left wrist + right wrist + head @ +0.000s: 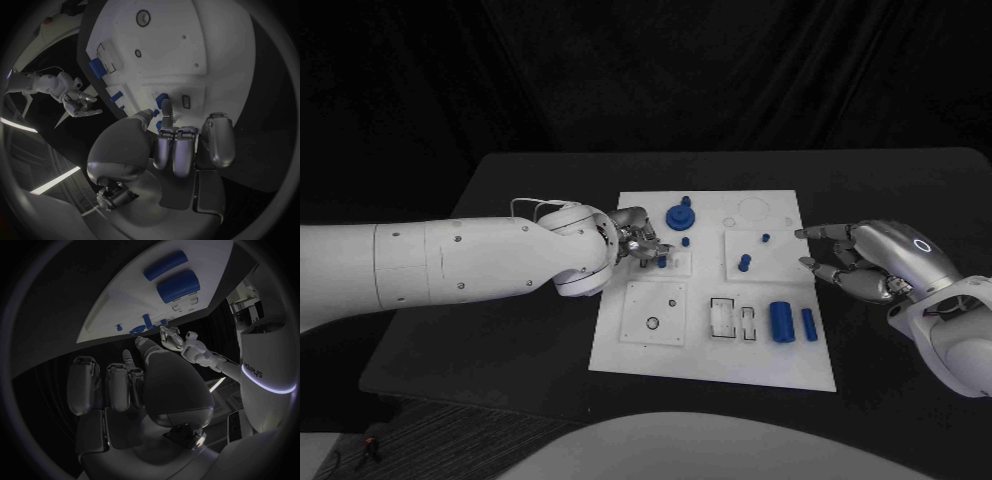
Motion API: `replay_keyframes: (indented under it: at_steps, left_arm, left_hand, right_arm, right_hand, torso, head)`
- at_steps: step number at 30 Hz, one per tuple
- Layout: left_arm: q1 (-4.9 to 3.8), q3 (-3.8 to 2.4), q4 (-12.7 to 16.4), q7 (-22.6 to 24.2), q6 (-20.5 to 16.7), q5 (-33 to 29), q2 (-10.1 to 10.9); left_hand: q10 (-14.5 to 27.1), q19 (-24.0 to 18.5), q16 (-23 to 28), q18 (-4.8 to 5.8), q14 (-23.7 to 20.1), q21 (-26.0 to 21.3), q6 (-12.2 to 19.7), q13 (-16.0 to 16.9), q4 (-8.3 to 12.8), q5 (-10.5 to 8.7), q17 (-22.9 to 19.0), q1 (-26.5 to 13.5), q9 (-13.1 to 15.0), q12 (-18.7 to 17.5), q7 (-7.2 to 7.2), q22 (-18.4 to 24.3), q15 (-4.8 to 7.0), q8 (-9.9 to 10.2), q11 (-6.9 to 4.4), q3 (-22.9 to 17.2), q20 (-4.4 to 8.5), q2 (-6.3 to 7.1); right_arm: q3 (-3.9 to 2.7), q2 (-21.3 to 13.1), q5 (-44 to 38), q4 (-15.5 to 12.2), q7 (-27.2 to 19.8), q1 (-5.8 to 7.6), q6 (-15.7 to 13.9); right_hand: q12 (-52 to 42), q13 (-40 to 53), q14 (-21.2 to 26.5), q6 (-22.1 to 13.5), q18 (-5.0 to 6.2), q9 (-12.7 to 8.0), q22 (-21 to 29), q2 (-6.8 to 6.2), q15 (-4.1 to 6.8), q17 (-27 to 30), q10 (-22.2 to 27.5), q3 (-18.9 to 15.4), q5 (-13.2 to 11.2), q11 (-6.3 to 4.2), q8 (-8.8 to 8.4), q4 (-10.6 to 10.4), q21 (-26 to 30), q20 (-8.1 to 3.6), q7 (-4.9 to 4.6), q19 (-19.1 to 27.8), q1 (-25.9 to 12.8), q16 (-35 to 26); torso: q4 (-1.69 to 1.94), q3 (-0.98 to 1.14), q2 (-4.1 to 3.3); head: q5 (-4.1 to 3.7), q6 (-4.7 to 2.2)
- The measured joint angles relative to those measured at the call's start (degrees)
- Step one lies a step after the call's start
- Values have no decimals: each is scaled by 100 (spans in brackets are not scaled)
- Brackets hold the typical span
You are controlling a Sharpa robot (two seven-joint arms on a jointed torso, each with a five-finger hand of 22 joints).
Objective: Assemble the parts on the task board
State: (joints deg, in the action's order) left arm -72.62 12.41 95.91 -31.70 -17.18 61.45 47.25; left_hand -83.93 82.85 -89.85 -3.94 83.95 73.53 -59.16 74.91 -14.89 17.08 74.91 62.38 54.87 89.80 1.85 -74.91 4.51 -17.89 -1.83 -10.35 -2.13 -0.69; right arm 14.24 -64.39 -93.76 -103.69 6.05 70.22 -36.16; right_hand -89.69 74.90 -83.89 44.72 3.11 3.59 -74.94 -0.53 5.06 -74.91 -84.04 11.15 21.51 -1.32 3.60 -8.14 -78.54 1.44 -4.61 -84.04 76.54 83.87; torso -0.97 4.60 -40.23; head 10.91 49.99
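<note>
Here: left hand (635, 243) pinching blue part (662, 262) (on board); right hand (862, 262) spread, empty.

Left hand (635, 243) sits low over the task board (711, 350) at its left edge, fingers crowding the small blue part (661, 262) there. Just beyond stands the low, wide blue gear-like part (681, 216), leaving the far-left corner clear. Right hand (865, 262) hovers off the right edge, fingers apart, holding nothing. Three blue pegs (746, 263) stand between the hands. Two blue cylinders (792, 322) lie near the right front; the front left of the board is flat.
</note>
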Motion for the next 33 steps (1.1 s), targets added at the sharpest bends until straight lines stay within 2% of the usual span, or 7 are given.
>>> replay_keyframes:
  at_steps: [4, 8, 11, 19, 21, 27, 33]
  left_arm:
    - [0, 0, 0, 2, 0, 0, 0]
    - [1, 0, 13, -6, 0, 0, 19]
    - [1, 0, 25, -30, 0, 1, 54]
    - [1, 0, 63, -96, 5, 1, 128]
    - [1, 0, 79, -102, 4, 1, 145]
    - [1, -1, 175, -24, -148, 2, 243]
    - [-76, 6, 318, 231, -493, 16, 457]
  left_hand:
    - [-21, -20, 0, 0, 1, 0, 21, 0, -22, 44, 0, 92, 165, 0, -22, 0, 1, -165, -21, 22, 21, -5]
    - [-14, 32, 0, 0, 0, 38, 108, 0, -86, 133, 0, 240, 656, 0, -109, 0, 62, -590, -89, 86, 72, 24]
    - [-8, 32, 0, 0, 12, 73, 133, 0, -104, 133, 0, 246, 870, 0, -134, 0, 74, -765, -95, 105, 73, 21]
    - [-8, 31, 0, 0, 0, 76, 206, 0, -150, 133, 0, 246, 1104, 0, -142, 0, 102, -931, -95, 150, 113, 21]
    - [-8, 31, 0, 0, 0, 76, 206, 0, -177, 80, -1, 242, 1148, 0, -143, 0, 102, -950, -94, 181, 113, 17]
    - [-8, 54, 0, 0, 0, 158, 247, 0, -182, -405, 0, -142, 1295, 0, -143, 0, 102, -1064, -94, 473, 135, -62]
    - [-9, 74, 0, 0, 0, 303, 246, 0, -168, -462, 0, -172, 1394, 0, -143, 0, 102, -1124, -135, 602, 154, -33]
  right_arm:
    - [0, 0, 0, 1, 1, -1, 0]
    - [0, -3, 0, 2, 2, -2, 0]
    - [0, -5, 0, 2, 2, -2, -1]
    - [0, -11, 0, 2, 2, -4, -1]
    - [0, -12, 0, 2, 1, -5, -3]
    - [0, -21, 0, -1, 4, -14, -65]
    - [0, -67, 0, -16, 6, -15, -242]
  right_hand:
    - [0, 1, 0, 0, 0, 0, 0, 0, 0, 0, 0, 0, 0, 0, 0, 0, 0, 0, 0, 0, 0, 0]
    - [0, 4, 0, 3, 0, 0, 0, 0, 0, 0, 0, 0, 0, 0, 0, 0, 0, 0, -3, 0, 0, 0]
    - [0, 4, 0, 21, 0, 0, 1, 0, 0, 0, 0, 0, 0, 0, 0, 0, 0, 0, -20, 0, 0, 0]
    - [0, 4, 0, 61, 0, 0, 1, 0, 0, 0, 0, 16, 0, 0, 0, -16, 0, 0, -21, 0, 0, 0]
    - [0, 4, 0, 61, 0, 0, 1, 0, 0, 0, 0, 16, 0, 0, 0, -16, 0, 0, -21, 0, 0, 0]
    - [0, 3, -15, 61, 0, 0, 2, 0, -15, 0, 0, 67, 136, 0, 0, -18, 0, 0, -21, 0, 0, 0]
    - [0, 3, -15, 31, 0, 0, 2, -47, -15, 0, 0, 120, 167, 0, 0, -86, 0, 0, -51, 0, -47, 0]
  torso:
    - [0, 0, 1]
    - [1, -1, 0]
    - [1, -1, -1]
    - [0, -1, -4]
    - [0, -1, -4]
    - [-1, -2, 2]
    - [1, -3, 5]
  head:
    - [0, 0]
    - [0, 0]
    - [0, 0]
    - [3, 0]
    - [3, 0]
    - [-9, 0]
    - [-35, 0]
